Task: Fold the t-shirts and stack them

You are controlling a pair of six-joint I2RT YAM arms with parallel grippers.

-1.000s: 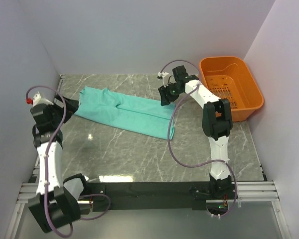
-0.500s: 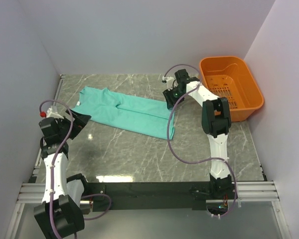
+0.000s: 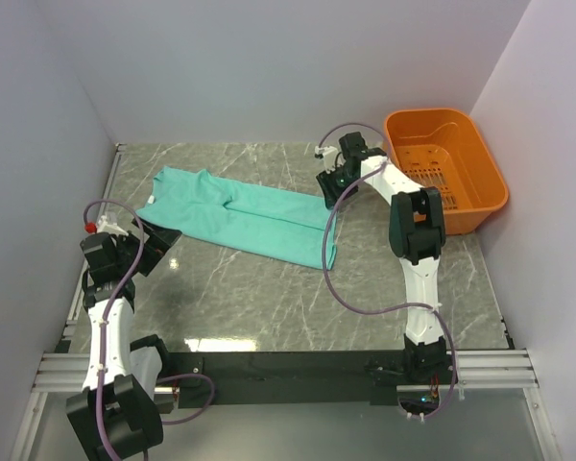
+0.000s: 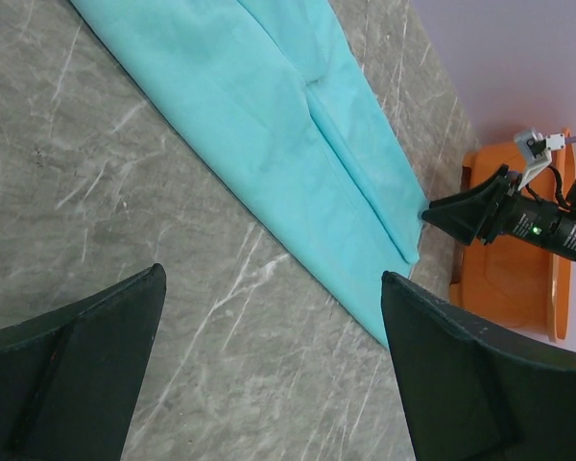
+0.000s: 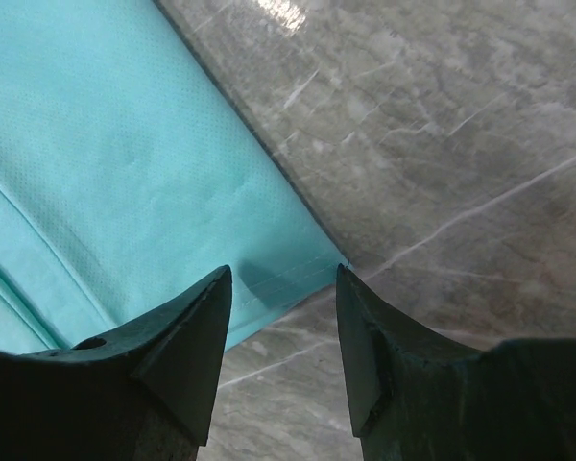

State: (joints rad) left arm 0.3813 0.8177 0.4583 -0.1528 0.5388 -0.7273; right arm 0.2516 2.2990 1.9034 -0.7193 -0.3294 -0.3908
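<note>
While I am watching from the overhead camera, the t-shirt (image 3: 245,216) is lying flat on the desk (image 3: 269,298), towards its far side. It is folded lengthwise into a long, narrow band, and its long axis is running diagonally, from the far left down towards the near right. Both folded-in sides are meeting along a crease that is running down the middle of that band. The cloth is a plain turquoise knit, soft and matte, and it is showing a fine dotted weave in the right wrist view. Its short right-hand edge is ending in a squared corner with a line of stitching just inside it.

My right hand (image 3: 326,182) is sitting low over that far right corner with its dark, wedge-shaped fingers partly apart. The corner is showing in the gap between them (I cannot tell whether the tips are touching the fabric), and nothing is pinched. My left hand (image 3: 163,237) is hovering over bare desk near the band's left end, with its jaws spread as wide as they go and gripping nothing.

Glossy grey stone-patterned material with pale veins is forming the desk top. An orange plastic basket (image 3: 480,209), rectangular with rounded corners and a slotted floor, is standing at the far right, well apart from the shirt.
</note>
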